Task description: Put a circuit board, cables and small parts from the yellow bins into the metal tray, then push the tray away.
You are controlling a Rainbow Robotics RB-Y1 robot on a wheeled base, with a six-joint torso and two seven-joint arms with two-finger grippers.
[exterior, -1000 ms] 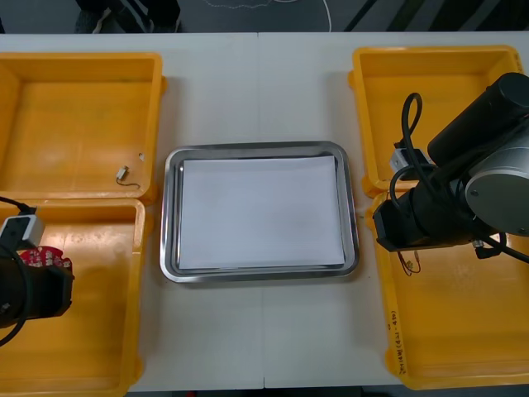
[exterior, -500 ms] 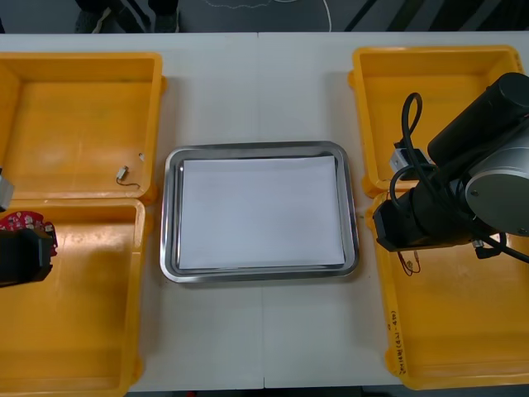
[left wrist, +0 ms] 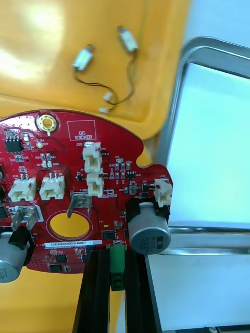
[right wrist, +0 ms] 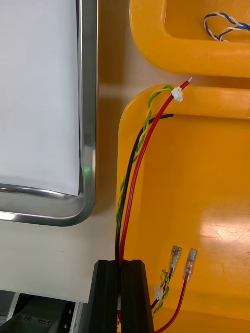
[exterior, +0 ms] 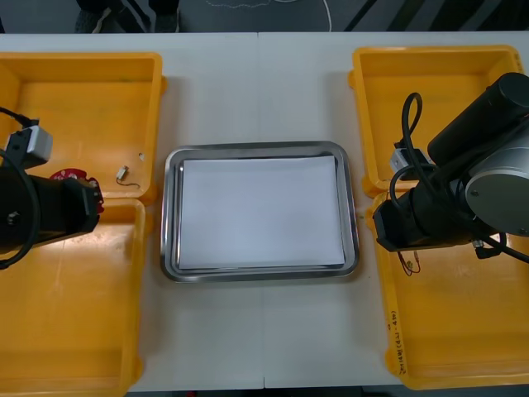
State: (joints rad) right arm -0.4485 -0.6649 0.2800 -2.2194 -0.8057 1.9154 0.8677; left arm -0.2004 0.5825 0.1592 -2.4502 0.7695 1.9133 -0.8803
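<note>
My left gripper [left wrist: 117, 283] is shut on the green connector at the edge of a round red circuit board [left wrist: 78, 182]. In the front view the left gripper [exterior: 73, 188] holds the board [exterior: 68, 174] over the border between the two left yellow bins, left of the metal tray [exterior: 168, 207]. My right gripper [right wrist: 121, 278] is shut on red and black cables [right wrist: 136, 166] that trail over the near right bin's rim. From the front, the right gripper [exterior: 387, 234] hangs at that bin's left edge, with cable ends [exterior: 409, 263] below it.
Small metal parts [left wrist: 86, 56] lie in the far left bin [exterior: 83, 99], also seen from the front as a small metal part [exterior: 122, 174]. A twisted blue and white cable [right wrist: 224, 25] lies in the far right bin [exterior: 438, 66]. The tray [right wrist: 86, 104] is white inside.
My left arm has carried the circuit board up out of the near left bin and rightward, toward the tray. The right arm has not moved.
</note>
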